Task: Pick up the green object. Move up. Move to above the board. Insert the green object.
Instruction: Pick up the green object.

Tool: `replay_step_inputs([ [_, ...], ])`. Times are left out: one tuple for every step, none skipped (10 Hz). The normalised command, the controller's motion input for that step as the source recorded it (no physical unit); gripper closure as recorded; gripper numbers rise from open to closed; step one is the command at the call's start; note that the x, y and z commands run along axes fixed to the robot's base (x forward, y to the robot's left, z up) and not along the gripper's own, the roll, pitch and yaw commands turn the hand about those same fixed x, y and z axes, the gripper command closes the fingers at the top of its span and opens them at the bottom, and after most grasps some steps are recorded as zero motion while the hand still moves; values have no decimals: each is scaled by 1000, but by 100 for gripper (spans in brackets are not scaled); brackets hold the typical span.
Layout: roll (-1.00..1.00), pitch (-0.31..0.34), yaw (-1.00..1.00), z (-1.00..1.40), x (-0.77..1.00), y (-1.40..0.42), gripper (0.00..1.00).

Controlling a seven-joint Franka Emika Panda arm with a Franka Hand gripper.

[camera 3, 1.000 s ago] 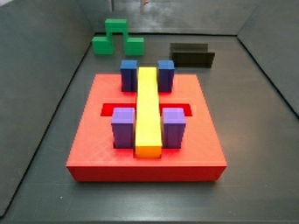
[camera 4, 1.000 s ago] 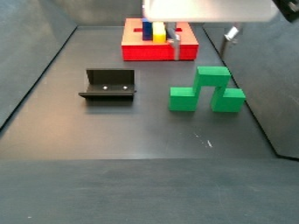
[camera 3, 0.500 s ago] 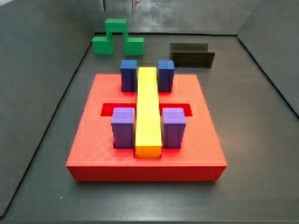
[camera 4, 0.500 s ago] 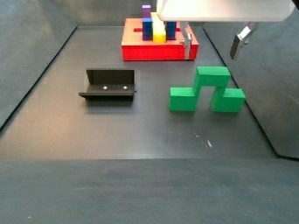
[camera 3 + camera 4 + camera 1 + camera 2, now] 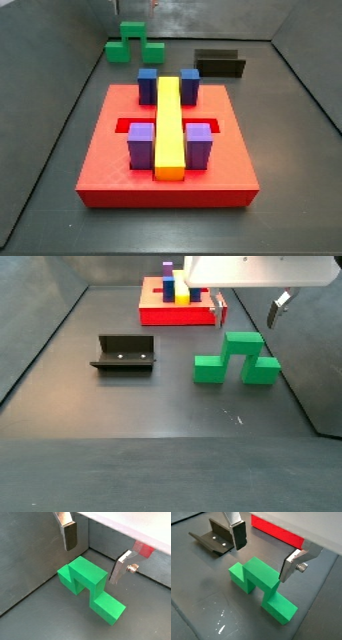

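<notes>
Hand spread wide, empty, above green object; fingers straddle raised middle w/ clearance. You descend next. Board well apart.

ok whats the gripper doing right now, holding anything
Gripper: open, holding nothing, fingers spread above the green object, which sits on the floor.
</notes>
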Motion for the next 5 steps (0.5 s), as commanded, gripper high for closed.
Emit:
replay_step_inputs([
  [0,0,0,-131,40,117,0],
  [10,0,0,-186,91,0,0],
  [37,0,0,-129,100,-40,0],
  [36,0,0,-137,49,-54,0],
  [23,-3,0,-160,0,-9,0],
])
